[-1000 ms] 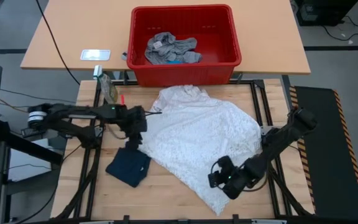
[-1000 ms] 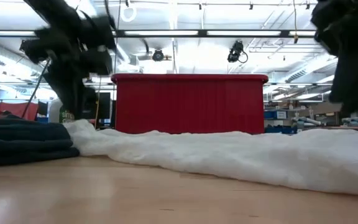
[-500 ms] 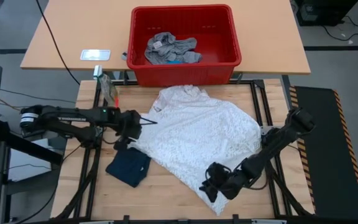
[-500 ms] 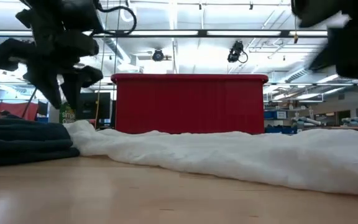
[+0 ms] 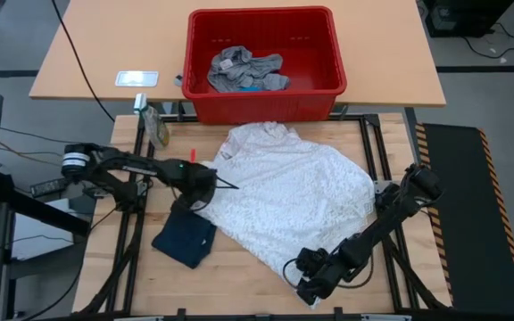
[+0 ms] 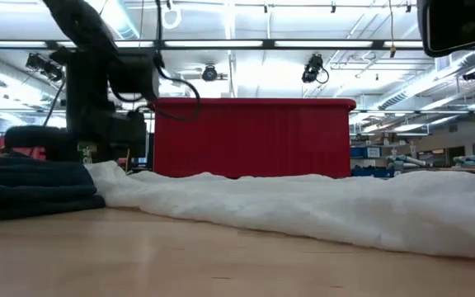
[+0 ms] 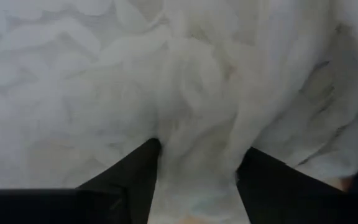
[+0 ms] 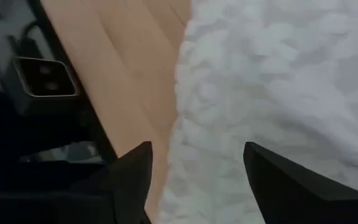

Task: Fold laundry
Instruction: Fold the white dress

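A white lace-patterned garment (image 5: 284, 192) lies spread flat in the middle of the wooden table (image 5: 239, 285). A folded navy cloth (image 5: 184, 239) lies beside its left edge. Grey garments (image 5: 246, 69) lie in the red basket (image 5: 261, 98) beyond the table's far edge. My left gripper (image 5: 208, 185) is open and low at the white garment's left edge. My right gripper (image 5: 303, 283) is open at the garment's near corner. In the right wrist view one of its fingers (image 8: 132, 177) is over bare wood and the other (image 8: 278, 180) over the cloth. My left gripper comes from the table's left, pointing almost straight down onto the white garment's left edge. Its open fingers (image 7: 138, 177) stand either side of a raised ridge of cloth (image 7: 197, 143), which lies slack on the table. My right gripper hovers over the garment's near edge (image 8: 182, 124); I cannot tell whether it touches it.
A white flat device (image 5: 137, 78) lies on the far table, left of the basket. A green packet (image 5: 156, 127) and a small red item (image 5: 175, 141) sit at the table's far left. Bare wood shows along the near edge and near the right edge.
My left gripper has come down onto the white garment's left edge. My right gripper has travelled toward the near edge along the garment, to its near corner. The garment lies as before.
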Available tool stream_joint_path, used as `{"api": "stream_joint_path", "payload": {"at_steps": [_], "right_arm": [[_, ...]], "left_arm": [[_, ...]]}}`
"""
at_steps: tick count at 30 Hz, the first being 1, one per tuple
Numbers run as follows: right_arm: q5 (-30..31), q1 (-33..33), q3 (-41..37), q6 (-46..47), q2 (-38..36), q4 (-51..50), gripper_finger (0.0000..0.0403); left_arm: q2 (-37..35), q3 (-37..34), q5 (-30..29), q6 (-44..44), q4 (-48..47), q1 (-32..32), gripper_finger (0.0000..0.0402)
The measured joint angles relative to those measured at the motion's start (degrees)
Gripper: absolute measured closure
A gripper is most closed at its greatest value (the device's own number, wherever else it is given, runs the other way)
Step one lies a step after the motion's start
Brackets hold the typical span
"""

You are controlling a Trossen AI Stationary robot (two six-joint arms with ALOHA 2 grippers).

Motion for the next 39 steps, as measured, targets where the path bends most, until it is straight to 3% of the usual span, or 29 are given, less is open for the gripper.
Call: {"api": "stream_joint_path", "payload": {"at_steps": [4, 8, 12, 17, 18, 23, 30, 35, 39], "right_arm": [[-1.8, 0.4, 4.3, 1.4, 5.1, -1.4, 0.0158], [-6.0, 0.5, 9.8, 8.5, 10.4, -6.8, 0.0175], [-8.0, 0.7, 14.7, 13.6, 14.4, -16.1, 0.0228], [-9.9, 0.7, 16.0, 13.0, 13.3, -19.3, 0.0374], [-10.5, 0.7, 16.0, 12.5, 12.5, -19.4, 0.0385], [-12.6, 1.0, 16.7, 12.8, 3.7, -18.8, 0.0394], [-11.0, 3.9, 16.7, 18.8, -6.6, -17.6, 0.0398], [-7.1, 6.3, 16.6, 22.3, -9.6, -19.8, 0.0400], [-2.8, 6.5, 16.7, 26.9, -11.4, -32.6, 0.0400]], "left_arm": [[3.3, 0.3, 0.1, -0.1, 0.2, 0.3, 0.0244], [3.3, 0.2, -0.6, -0.3, 0.9, 0.3, 0.0316], [1.6, 1.1, -0.3, -1.6, -0.5, 0.4, 0.0387], [0.5, 7.5, 0.7, -2.8, -11.4, 0.3, 0.0393], [0.2, 9.3, 0.7, -3.5, -14.8, 0.2, 0.0394], [0.2, 19.2, 4.5, -6.9, -30.3, -1.5, 0.0395], [0.1, 32.5, 11.0, -10.3, -45.9, -7.7, 0.0396], [0.1, 38.8, 15.3, -11.4, -46.9, -12.1, 0.0396], [0.3, 40.4, 15.3, -11.6, -39.9, -11.0, 0.0396]]}}
